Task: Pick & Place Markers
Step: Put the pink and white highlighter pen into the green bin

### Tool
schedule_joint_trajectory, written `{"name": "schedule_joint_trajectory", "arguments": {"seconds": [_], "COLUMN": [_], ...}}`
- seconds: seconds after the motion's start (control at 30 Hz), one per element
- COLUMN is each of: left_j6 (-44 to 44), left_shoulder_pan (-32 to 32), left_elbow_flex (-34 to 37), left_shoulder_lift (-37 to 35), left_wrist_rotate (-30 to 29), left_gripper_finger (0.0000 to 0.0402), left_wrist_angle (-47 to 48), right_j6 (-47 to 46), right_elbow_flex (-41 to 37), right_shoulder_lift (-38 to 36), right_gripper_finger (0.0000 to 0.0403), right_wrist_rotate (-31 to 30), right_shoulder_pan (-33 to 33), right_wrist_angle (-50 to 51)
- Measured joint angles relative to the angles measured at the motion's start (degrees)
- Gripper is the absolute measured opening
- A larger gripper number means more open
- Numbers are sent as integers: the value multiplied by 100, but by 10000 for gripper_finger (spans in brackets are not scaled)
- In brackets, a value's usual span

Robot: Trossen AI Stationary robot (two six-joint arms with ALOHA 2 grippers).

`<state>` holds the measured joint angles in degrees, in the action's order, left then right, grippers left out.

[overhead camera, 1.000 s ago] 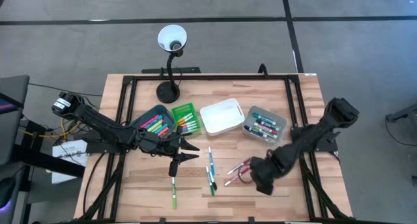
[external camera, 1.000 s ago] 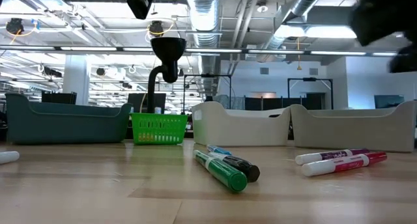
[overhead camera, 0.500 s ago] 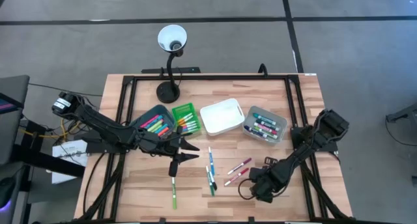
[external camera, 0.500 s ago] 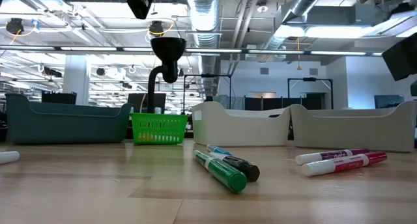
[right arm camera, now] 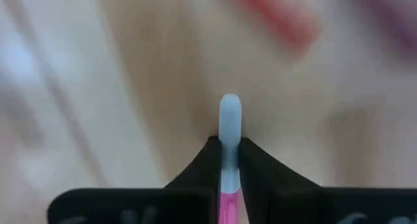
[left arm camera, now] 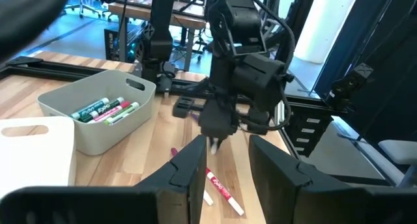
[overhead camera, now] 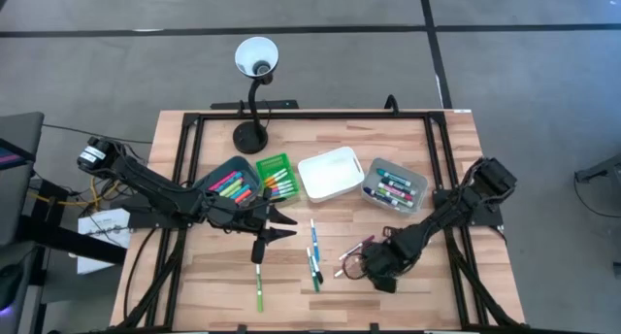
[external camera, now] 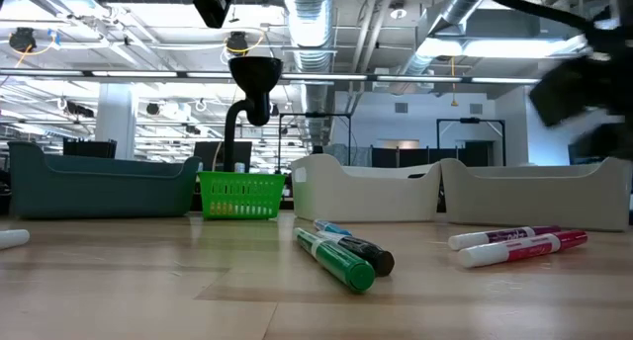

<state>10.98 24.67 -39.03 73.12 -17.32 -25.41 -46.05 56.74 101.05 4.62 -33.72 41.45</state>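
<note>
right gripper [right arm camera: 229, 160] fingers pinched on a pink marker [right arm camera: 229, 129], white end poking out past the tips, pink barrel between them. from above it sits low over the front right of the table [overhead camera: 456, 150], at the loose pink/red markers [overhead camera: 351, 257].

half a second ago that gripper was over about the same spot but a little higher; it has come down.

loose markers lie on the wood: two pink/red ones [external camera: 514, 243] on the right of the low view, a green one with a dark one beside it [external camera: 341, 258] at centre, another green [overhead camera: 259, 293] near the front left. these haven't shifted.

left gripper [overhead camera: 277, 224] hovers behind the green ones, fingers [left arm camera: 186, 168] spread, nothing between them, same place as before.

further back: teal bin [overhead camera: 230, 183] and green basket [overhead camera: 275, 174] holding markers, white bin [overhead camera: 331, 172], grey bin [overhead camera: 393, 186] with more markers. lamp [overhead camera: 254, 91] at the back.
</note>
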Motion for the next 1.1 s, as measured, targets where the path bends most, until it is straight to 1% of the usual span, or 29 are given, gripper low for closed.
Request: {"name": "schedule_joint_trajectory", "arguments": {"seconds": [0.13,0.2,0.27,0.33,0.4,0.47,0.57,0.63,0.67,0.77,0.83,0.9,1.0,1.1], "left_j6": [2,0,1,0,0,0,-20,-146,-239,-628,-857,-1045,-1226,-1011], "left_shoulder_pan": [0,-2,-1,0,-2,-1,-1,-2,-2,-29,-89,-213,-474,-771], "left_elbow_flex": [0,0,0,0,0,0,0,0,0,0,0,0,-2,-2], "left_shoulder_lift": [0,0,0,0,0,0,0,0,0,45,148,355,754,1138], "left_wrist_rotate": [0,0,0,0,-2,0,-90,-227,-285,-399,-413,-412,-304,-127], "left_gripper_finger": [112,112,112,112,112,112,112,112,112,112,112,112,112,112], "left_wrist_angle": [-9,-9,-12,-14,-17,-22,-43,-48,-61,-113,-202,-540,-981,-1360], "right_j6": [138,467,893,1479,2222,3030,4003,4533,4789,5186,5126,4956,4744,4755], "right_elbow_flex": [191,285,398,488,507,532,451,32,-277,-1429,-2112,-2567,-2753,-2644], "right_shoulder_lift": [-403,-628,-923,-1295,-1724,-2199,-3056,-3539,-3706,-3916,-3782,-3496,-2933,-2466], "right_gripper_finger": [43,39,27,16,16,17,34,39,39,25,17,17,28,38], "right_wrist_rotate": [-768,-1134,-1701,-2474,-3178,-3495,-3780,-3830,-3735,-3183,-2937,-2675,-2297,-2221], "right_shoulder_pan": [211,314,401,461,466,460,448,501,560,855,1114,1362,1638,1737], "right_wrist_angle": [-185,-297,-453,-769,-1084,-1358,-1896,-2666,-3177,-5081,-6386,-7611,-8664,-9271]}}
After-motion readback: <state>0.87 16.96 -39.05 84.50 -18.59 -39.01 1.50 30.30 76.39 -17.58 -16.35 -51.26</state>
